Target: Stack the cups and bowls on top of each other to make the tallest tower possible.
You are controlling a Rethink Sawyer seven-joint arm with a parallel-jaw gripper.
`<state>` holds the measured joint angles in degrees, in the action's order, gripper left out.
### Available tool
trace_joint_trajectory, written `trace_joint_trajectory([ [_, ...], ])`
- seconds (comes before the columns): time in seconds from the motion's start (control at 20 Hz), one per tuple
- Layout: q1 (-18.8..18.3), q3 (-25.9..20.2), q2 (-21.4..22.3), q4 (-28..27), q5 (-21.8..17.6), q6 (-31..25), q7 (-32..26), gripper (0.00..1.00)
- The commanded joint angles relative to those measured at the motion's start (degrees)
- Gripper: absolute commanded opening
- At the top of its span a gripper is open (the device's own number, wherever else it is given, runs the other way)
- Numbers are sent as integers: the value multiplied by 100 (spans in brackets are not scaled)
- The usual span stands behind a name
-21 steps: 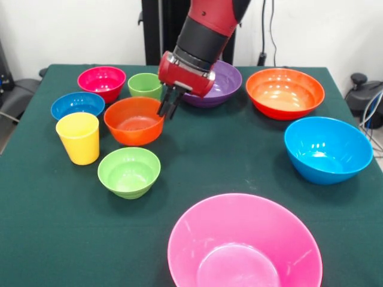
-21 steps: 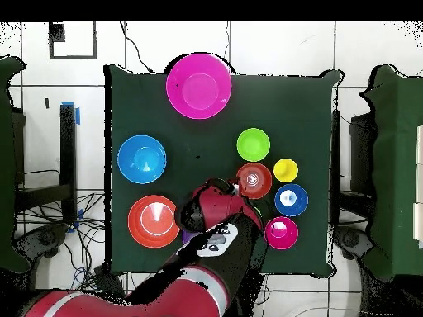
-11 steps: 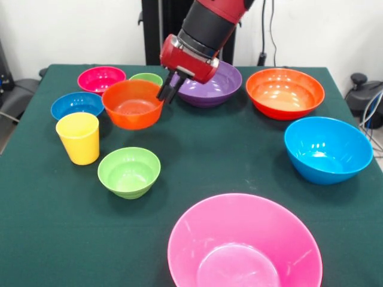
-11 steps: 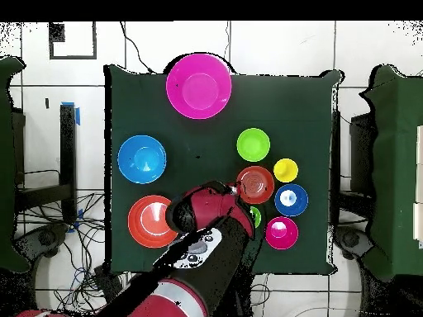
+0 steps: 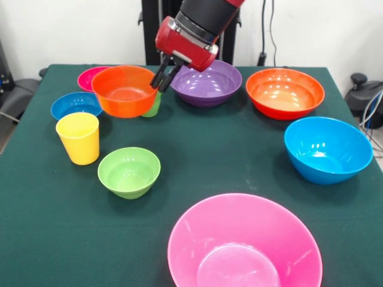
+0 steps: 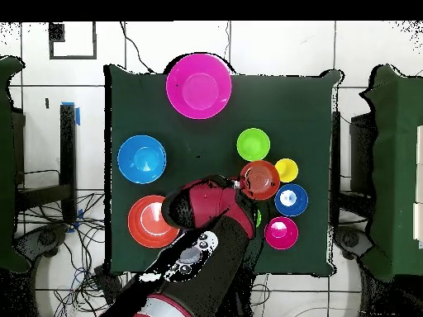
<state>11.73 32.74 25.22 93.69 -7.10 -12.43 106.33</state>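
My gripper is shut on the right rim of the small orange-red bowl, which hangs lifted above the table; the overhead view shows the same bowl beside the gripper. The light green cup stands behind and below the bowl, mostly hidden. The yellow cup stands at the left, with the small green bowl in front. The small dark blue bowl and magenta-red bowl sit at the far left. No tower shows.
The large purple bowl lies right of the gripper, then the large orange bowl and the light blue bowl. The large pink bowl fills the near edge. My arm covers the purple bowl from overhead.
The gripper has risen with the orange-red bowl, lifting it off the table and carrying it slightly left, so that it now covers most of the light green cup.
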Motion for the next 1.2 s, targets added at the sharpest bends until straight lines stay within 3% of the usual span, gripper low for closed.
trace_joint_trajectory([
  [0.05, -71, -320, -6, -562, -145, -482, 303, 0],
  [0.45, -250, -399, -179, -967, -154, -317, 284, 0],
  [0.85, -424, -500, -331, -1407, -180, -441, 162, 0],
  [1.2, -421, -523, -284, -1481, -161, -650, 182, 0],
])
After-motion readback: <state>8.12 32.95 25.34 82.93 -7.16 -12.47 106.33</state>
